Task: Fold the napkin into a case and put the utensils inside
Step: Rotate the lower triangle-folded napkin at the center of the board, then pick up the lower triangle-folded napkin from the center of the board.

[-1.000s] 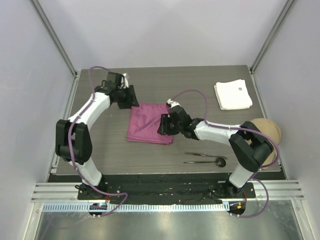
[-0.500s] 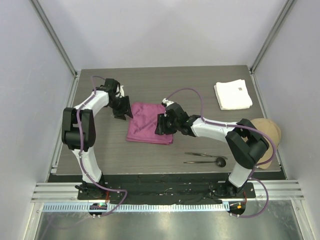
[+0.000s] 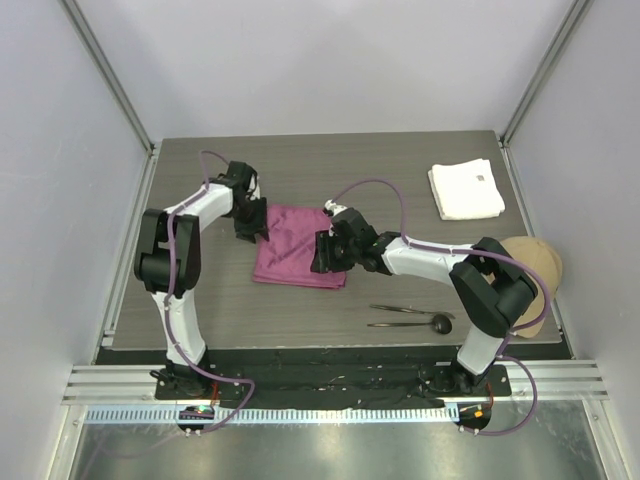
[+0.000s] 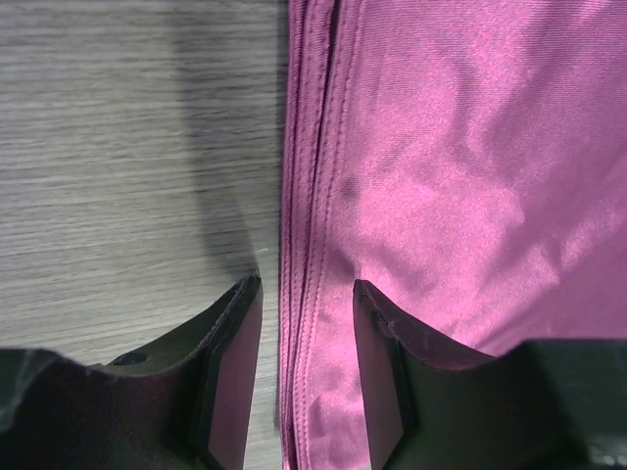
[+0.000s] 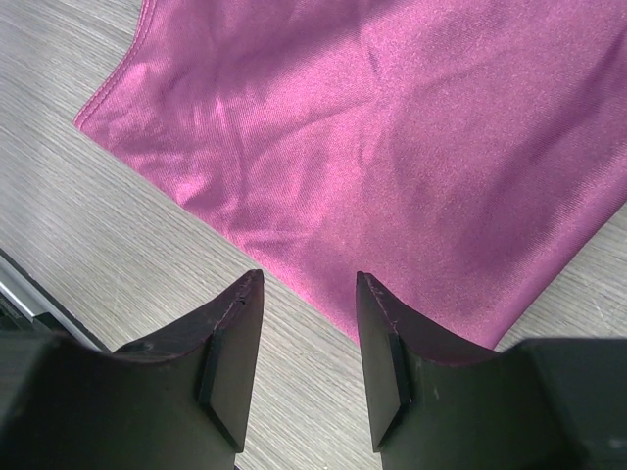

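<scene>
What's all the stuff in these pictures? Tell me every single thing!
napkin: one, magenta-purple, flat in the middle of the table
utensils: two, dark, side by side near the front edge, right of the napkin
white cloth: one, white, folded, far right corner
tan round thing: one, tan, on the table's right edge
table: one, grey wood grain, under everything
arms: two, white and black with purple cables, bases at the near edge
left pincer: one, black, open, over the napkin's left hem
right pincer: one, black, open, over the napkin's right edge
</scene>
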You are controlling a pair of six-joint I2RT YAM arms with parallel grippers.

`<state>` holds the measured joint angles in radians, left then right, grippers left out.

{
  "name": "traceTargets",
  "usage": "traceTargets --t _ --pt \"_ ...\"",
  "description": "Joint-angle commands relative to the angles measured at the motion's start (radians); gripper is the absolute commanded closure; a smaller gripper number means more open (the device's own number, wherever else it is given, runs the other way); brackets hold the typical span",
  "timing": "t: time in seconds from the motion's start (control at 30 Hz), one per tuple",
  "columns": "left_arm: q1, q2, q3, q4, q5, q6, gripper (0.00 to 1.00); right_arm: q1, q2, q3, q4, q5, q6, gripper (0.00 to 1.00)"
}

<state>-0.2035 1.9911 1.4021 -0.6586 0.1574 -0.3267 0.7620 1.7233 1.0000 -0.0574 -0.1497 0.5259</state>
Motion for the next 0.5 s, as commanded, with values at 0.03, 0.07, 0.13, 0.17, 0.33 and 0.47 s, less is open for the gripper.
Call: traceTargets --t 0.03,0.07,0.13,0.17,0.33,0.47 --pt "-0.034 0.029 -0.023 0.019 -0.126 0.008 0.55 0.003 -0.01 -0.003 0.042 -0.011 -0.006 0.52" --pt "-0.049 0.038 -0.02 0.008 -0.148 0.009 0.55 0.002 -0.013 -0.006 0.042 -0.01 -0.006 0.52" --pt "-0.059 0.058 -0.018 0.001 -0.203 0.008 0.55 0.002 -0.014 -0.008 0.045 -0.011 -0.006 0.52" --pt "-0.062 0.063 -0.018 -0.004 -0.208 0.003 0.56 0.003 -0.016 -0.011 0.048 -0.011 -0.006 0.52" --pt "-0.086 0.066 -0.048 0.028 -0.226 -0.026 0.58 0.003 -0.03 -0.026 0.051 -0.013 -0.006 0.53" --pt "-0.094 0.098 -0.031 -0.001 -0.222 -0.04 0.64 0.002 -0.045 -0.037 0.05 -0.008 -0.007 0.53"
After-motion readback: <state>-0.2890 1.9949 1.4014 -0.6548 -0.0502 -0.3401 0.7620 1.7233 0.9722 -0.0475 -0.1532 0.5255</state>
